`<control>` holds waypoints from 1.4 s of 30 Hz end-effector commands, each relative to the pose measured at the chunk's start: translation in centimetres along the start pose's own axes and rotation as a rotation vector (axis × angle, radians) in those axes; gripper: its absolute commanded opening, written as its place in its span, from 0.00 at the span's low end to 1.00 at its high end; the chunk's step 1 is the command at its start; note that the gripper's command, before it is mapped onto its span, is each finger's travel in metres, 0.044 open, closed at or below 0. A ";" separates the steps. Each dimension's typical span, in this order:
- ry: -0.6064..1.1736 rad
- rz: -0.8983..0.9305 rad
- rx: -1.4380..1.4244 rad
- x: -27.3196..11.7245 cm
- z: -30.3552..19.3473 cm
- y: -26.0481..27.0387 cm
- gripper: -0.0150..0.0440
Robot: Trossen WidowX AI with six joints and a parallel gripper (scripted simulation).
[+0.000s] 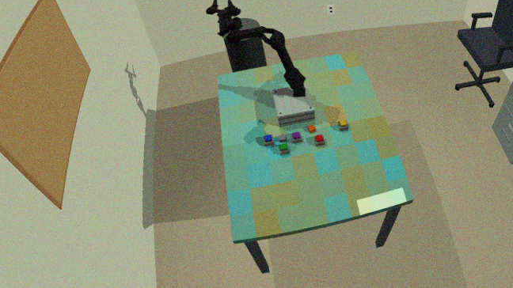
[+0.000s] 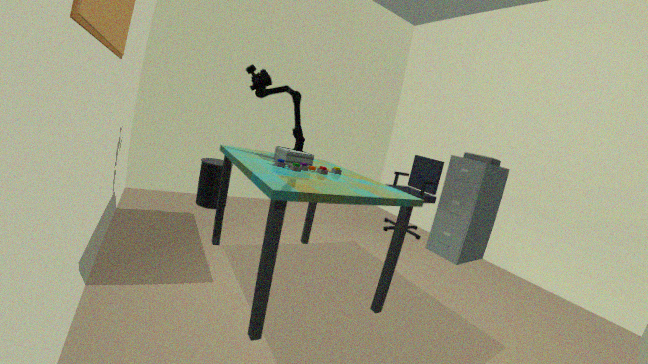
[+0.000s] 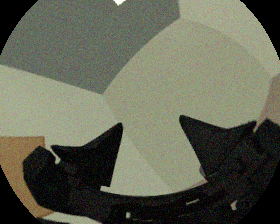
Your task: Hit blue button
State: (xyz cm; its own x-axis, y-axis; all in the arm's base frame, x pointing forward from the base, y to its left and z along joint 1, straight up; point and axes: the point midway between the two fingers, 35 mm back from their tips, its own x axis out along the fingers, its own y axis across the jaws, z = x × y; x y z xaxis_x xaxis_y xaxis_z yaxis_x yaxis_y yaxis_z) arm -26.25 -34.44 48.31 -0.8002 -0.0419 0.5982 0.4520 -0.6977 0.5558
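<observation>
The blue button (image 1: 268,138) (image 2: 281,161) sits on a grey base at the left end of a row of buttons on the checkered table (image 1: 301,196) (image 2: 350,190), in front of the arm's grey base plate (image 1: 294,106). My gripper (image 1: 222,6) (image 2: 255,78) (image 3: 151,122) is open and empty. It is raised high behind the table, far above and behind the buttons, pointing up at the wall and ceiling. The wrist view shows only the two spread fingers against the walls and ceiling.
Other buttons stand near the blue one: green (image 1: 283,147), purple (image 1: 297,136), red (image 1: 319,138), yellow, and a small orange block and a small grey block (image 1: 283,138). A dark bin (image 1: 247,47) stands behind the table. A chair (image 1: 484,46) and cabinet (image 2: 467,208) are at the right.
</observation>
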 end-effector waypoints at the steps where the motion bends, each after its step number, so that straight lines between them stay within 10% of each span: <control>1: 0.014 0.009 -0.008 -0.2 -0.2 0.3 0.93; 22: 0.800 1.038 -0.597 -31.5 -10.5 16.2 0.93; 42: 1.062 2.321 -1.089 -62.1 -0.1 3.7 0.93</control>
State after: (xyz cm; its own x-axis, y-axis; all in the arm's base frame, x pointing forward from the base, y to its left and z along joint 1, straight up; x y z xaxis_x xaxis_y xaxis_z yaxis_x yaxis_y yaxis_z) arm 22.89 -39.48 15.89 0.1852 -0.6817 -0.7078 0.5326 0.6749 -0.5107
